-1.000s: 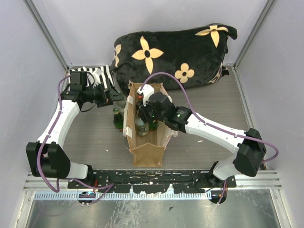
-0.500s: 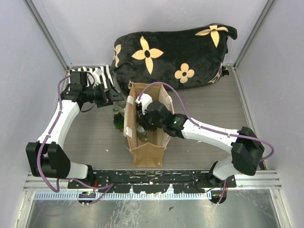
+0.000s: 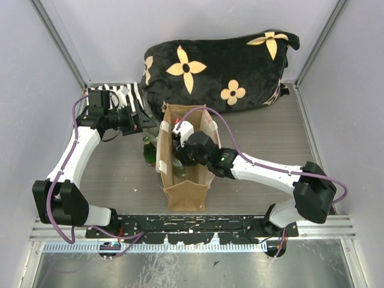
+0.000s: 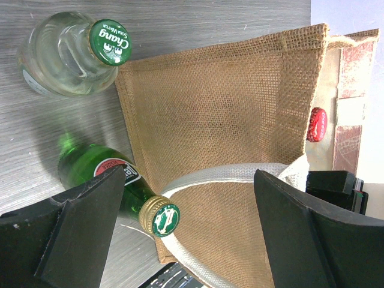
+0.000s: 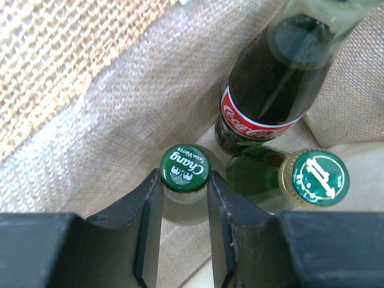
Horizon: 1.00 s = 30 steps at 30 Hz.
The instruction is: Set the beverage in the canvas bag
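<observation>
Grey-grained counter carries a black flowered cushion at the back and, nearer, the canvas bag, standing open. Against a second ago the right arm has sunk lower into the bag's mouth — the left arm has not shifted. The left gripper is spread wide beside the bag, with the cream handle passing between its fingers. Inside the bag the right gripper is clamped on the neck of the soda-water bottle, next to a cola bottle and a green-capped bottle. Outside stand a second clear bottle and a green bottle. From above, the wrist hides most of the bag's contents — but the held bottle's base is visible.
</observation>
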{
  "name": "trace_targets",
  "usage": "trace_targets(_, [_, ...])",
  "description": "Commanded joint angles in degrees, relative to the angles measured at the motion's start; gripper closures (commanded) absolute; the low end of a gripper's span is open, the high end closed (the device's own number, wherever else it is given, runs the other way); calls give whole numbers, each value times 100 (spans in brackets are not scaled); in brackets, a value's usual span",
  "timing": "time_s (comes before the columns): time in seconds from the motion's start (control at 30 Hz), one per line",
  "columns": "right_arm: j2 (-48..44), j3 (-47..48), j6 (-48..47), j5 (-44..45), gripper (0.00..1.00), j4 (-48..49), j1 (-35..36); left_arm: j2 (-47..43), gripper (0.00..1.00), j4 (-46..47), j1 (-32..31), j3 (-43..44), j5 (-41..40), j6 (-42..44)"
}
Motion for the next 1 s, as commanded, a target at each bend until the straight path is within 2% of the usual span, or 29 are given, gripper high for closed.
trace_targets(0.0, [-497, -68, 20, 246, 68, 292, 37, -148, 5, -86, -1, -86, 62, 83])
trace_targets(0.13, [-680, -138, -14, 324, 45, 186, 37, -124, 5, -80, -2, -91, 62, 81])
trace_targets(0.23, [-717, -108, -56, 383, 37, 150, 33, -109, 5, -70, -6, -94, 71, 83])
trace_targets(0.5, [-742, 301, -102, 439, 28, 40, 32, -193, 5, -322, -6, 6, -9, 417])
trace_targets(0.73, [-989, 737, 9, 1046, 17, -50, -23, -412, 5, -1398, -10, 335, -464, 2030])
trace_targets(0.83, [-982, 1040, 164, 1096, 17, -274, -140, -369, 5, -1936, -86, 507, -690, 2485])
trace_targets(0.97, [-837, 1564, 350, 1234, 17, -813, -242, -151, 6, -2570, -507, 933, -1365, 2961])
